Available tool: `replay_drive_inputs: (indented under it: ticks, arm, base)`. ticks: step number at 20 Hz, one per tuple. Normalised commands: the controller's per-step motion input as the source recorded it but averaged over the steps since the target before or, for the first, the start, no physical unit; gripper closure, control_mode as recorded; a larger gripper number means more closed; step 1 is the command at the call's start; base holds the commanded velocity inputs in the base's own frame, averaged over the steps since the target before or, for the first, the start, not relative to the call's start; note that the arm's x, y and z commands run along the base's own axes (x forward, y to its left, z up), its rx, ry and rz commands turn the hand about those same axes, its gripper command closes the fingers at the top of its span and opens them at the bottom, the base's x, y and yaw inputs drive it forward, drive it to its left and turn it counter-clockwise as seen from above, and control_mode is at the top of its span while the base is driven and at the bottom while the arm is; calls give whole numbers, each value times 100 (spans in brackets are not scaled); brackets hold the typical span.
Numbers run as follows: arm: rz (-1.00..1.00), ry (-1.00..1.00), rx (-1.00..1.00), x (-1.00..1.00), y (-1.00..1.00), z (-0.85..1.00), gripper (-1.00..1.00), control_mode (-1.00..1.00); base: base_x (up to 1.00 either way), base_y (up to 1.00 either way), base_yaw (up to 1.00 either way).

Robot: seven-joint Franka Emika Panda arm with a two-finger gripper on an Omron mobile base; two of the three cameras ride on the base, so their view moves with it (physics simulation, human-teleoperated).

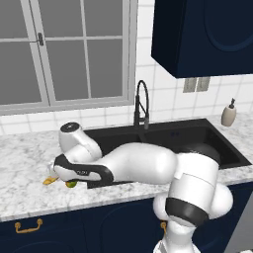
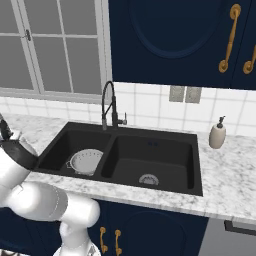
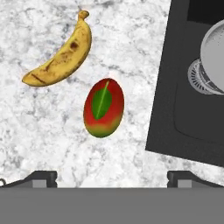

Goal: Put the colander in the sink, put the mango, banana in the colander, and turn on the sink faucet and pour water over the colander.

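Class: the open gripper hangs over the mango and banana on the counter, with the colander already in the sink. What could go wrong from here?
1. The mango is rounded; the open gripper could squeeze it sideways so it rolls away.
2. The banana lies close beside the mango, so a finger might knock it.
3. The colander sits at one side of the sink basin; a dropped fruit could miss it.

Glossy white rounded arm (image 1: pixel 143 165) segments, black joint bands, dark fingertips (image 3: pixel 41 178).
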Motion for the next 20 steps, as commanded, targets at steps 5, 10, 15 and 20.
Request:
replay_drive_inputs:
  ticks: [5, 10, 15, 20]
  arm:
    - [-3, 0, -6, 36, 6, -47, -100, -100]
    - [-2, 0, -2, 36, 7, -44, -100, -100]
    - [-1, 0, 0, 20, 17, -27, -100, -100]
    - [0, 0, 0, 2, 7, -32, -100, -100]
  base:
    - [0, 0, 0]
    - [0, 0, 0]
    - [0, 0, 0]
    - [0, 0, 0]
